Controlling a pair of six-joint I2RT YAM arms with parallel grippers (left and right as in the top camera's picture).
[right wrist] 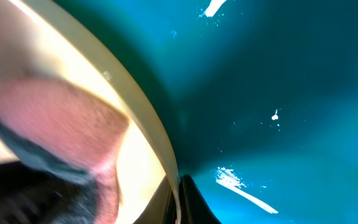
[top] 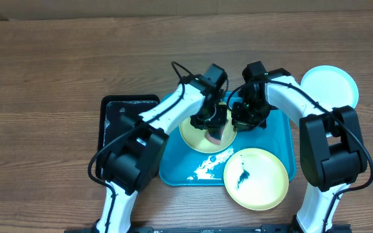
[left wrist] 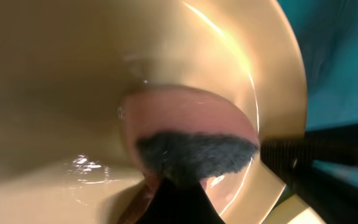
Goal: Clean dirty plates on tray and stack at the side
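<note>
Our left gripper (top: 214, 124) is clamped on a pink sponge (top: 216, 134), its pink face pressed into the yellow plate (top: 196, 137). Our right gripper (top: 248, 118) is closed on that plate's rim. The plate lies in the tray (top: 280, 129), whose long axis runs across the table (top: 44, 77). A smeared second plate (top: 264, 184) overhangs the tray's near edge. The blue plate (top: 329, 87) sits outside it.
</note>
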